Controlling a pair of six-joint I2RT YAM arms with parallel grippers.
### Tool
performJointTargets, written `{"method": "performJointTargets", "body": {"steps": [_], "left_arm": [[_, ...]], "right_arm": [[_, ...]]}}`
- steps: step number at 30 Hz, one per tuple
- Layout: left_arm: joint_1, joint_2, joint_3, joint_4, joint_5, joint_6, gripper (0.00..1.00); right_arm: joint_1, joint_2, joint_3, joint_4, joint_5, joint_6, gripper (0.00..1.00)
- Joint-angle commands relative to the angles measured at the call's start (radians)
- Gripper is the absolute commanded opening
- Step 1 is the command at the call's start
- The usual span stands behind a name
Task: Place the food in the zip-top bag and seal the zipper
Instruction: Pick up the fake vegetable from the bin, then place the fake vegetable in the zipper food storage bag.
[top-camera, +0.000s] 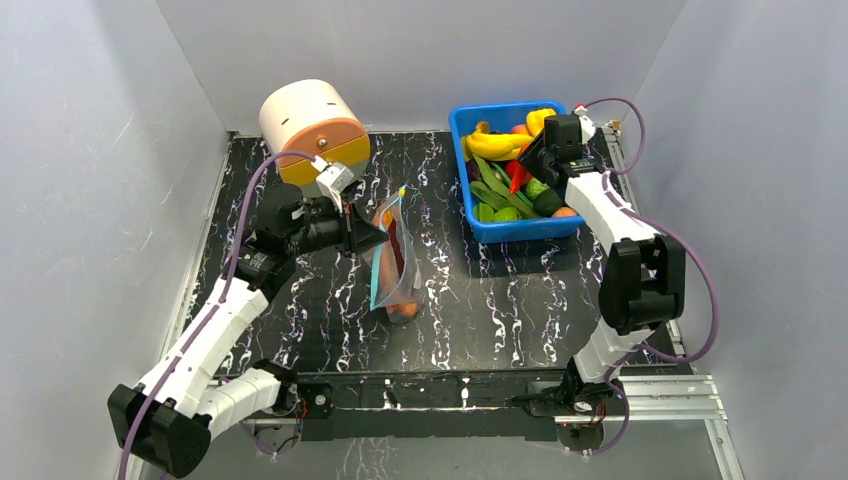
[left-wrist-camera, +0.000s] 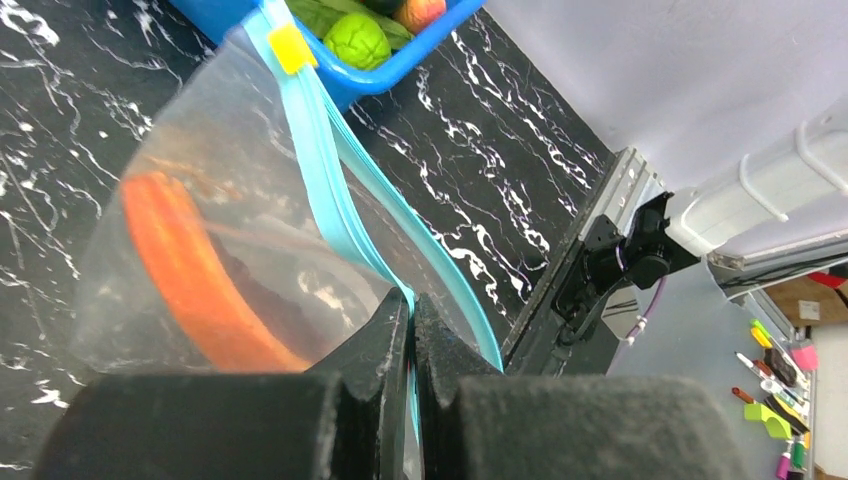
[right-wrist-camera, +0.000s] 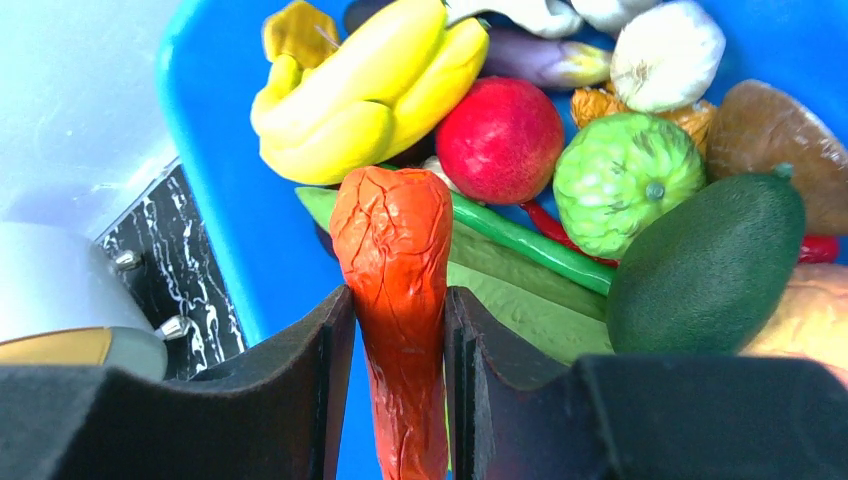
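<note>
**Toy gripped over the bin, bag held ready at mid-table**

The wrinkled orange toy (right-wrist-camera: 395, 240) is clamped between the right jaws over the blue bin (right-wrist-camera: 220, 200). Its long axis runs across the jaws. I'd say the pick is made and the carry comes next: lift clear, cross to the bag (top-camera: 398, 262), and turn the toy to go in end first through the parted zipper (left-wrist-camera: 330, 190). The left jaws are clenched on 1 lip of that strip, holding the bag on edge over the table (top-camera: 480, 320), with 1 orange piece (left-wrist-camera: 185, 270) inside.
</note>
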Motion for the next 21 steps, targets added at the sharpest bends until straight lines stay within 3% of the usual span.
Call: {"method": "performJointTargets", "body": {"steps": [1,15,21], "left_arm": [[-0.003,-0.003,0.141,-0.105,-0.05,0.084,0.0],[-0.003,0.096,0.334,-0.334,-0.203,0.186,0.0],[-0.003,0.138,0.25,-0.234,-0.131,0.121,0.0]], "right_arm": [[0.001,-0.118,-0.015,0.088,0.008,-0.109,0.13],[0.103,-0.392,-0.159,0.159,-0.264,-0.083,0.13],[0.241,-0.441,-0.172,0.118,-0.337,-0.08,0.13]]}}
